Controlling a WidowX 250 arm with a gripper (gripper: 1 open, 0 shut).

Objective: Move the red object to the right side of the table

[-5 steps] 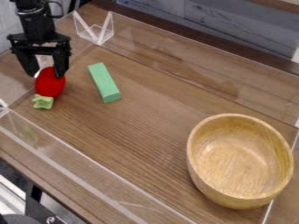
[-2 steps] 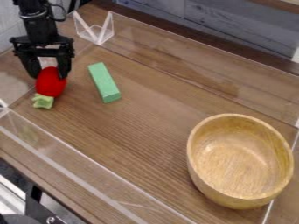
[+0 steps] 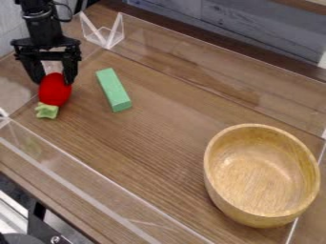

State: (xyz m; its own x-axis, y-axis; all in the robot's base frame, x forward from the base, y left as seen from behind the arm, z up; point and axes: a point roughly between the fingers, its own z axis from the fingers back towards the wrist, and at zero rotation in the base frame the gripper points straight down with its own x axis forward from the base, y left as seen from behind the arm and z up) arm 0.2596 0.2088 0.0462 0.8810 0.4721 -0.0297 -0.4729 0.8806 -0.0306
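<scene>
The red object (image 3: 52,91) is a small rounded toy with a light-green bit at its base, lying on the left part of the wood-grain table (image 3: 166,133). My gripper (image 3: 48,74) hangs straight down over it, jaws open, black fingers (image 3: 27,67) straddling the top of the toy. Whether the fingers touch it cannot be told.
A green rectangular block (image 3: 113,89) lies just right of the toy. A wooden bowl (image 3: 262,173) sits at the near right. Low clear acrylic walls (image 3: 102,33) edge the tabletop, one close behind the gripper.
</scene>
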